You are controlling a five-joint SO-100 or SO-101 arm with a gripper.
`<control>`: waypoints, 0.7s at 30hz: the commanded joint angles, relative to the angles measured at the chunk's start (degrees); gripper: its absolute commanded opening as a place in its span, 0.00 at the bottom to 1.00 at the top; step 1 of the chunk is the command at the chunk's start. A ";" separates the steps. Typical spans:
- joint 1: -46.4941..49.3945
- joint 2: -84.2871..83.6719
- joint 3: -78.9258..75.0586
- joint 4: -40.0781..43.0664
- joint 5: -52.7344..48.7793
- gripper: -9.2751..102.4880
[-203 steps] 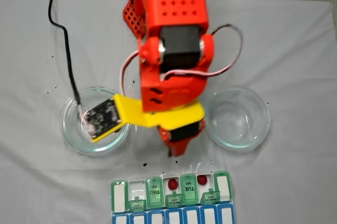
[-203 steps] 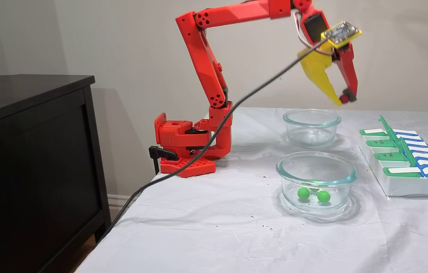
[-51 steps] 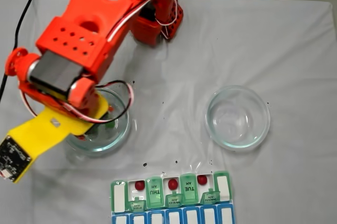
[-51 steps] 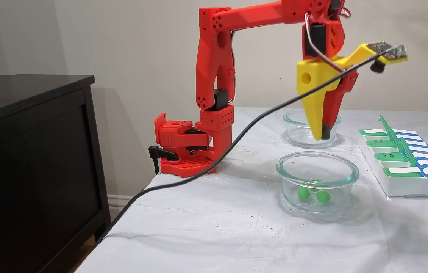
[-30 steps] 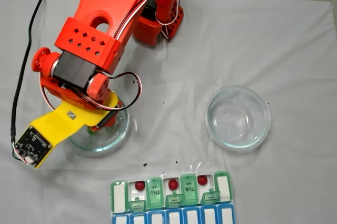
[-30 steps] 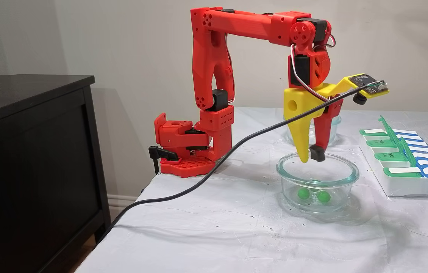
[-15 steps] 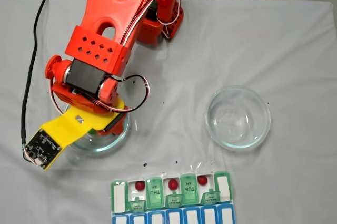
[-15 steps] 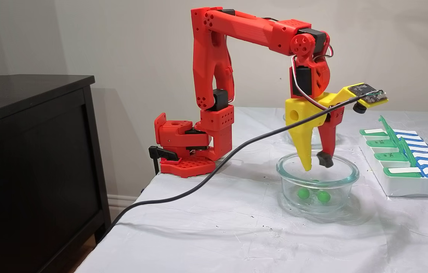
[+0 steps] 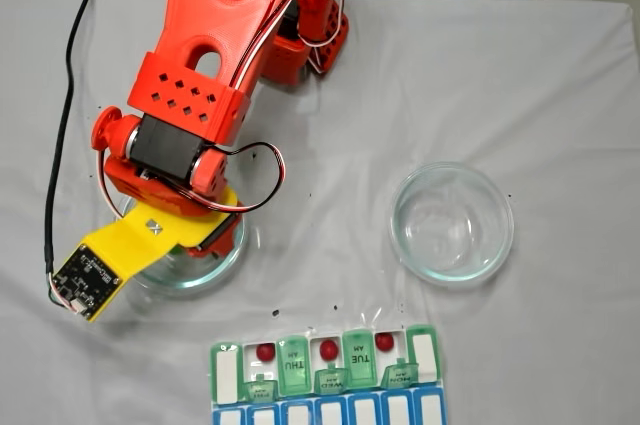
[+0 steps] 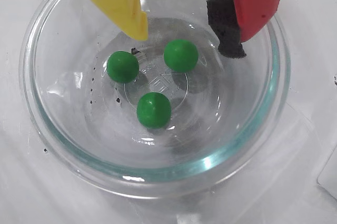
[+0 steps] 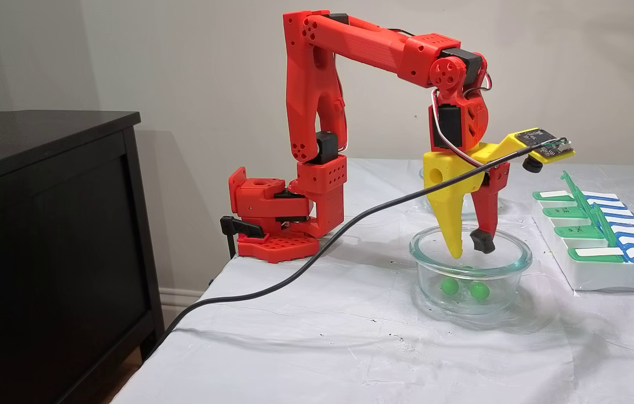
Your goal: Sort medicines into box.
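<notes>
From above, three red balls (image 9: 328,349) sit in the box (image 9: 325,377) — at the wrist, the gripper (image 10: 185,29) gapes empty over three green balls (image 10: 154,109) in a dish (image 10: 268,108) — from the side, its tips dip inside the rim.

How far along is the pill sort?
Done: three red balls sit in open compartments of the pill organiser, seen in a fixed view. In hand: nothing yet; the claw is open, lowered into the glass dish above the balls. Left: all three green balls lie loose in that dish. The other glass dish looks empty. About halfway.
</notes>
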 commanded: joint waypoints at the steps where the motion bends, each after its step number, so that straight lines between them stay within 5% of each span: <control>1: -1.14 0.97 0.09 -0.70 -0.18 0.28; 21: -2.55 -0.53 3.69 -5.19 0.88 0.26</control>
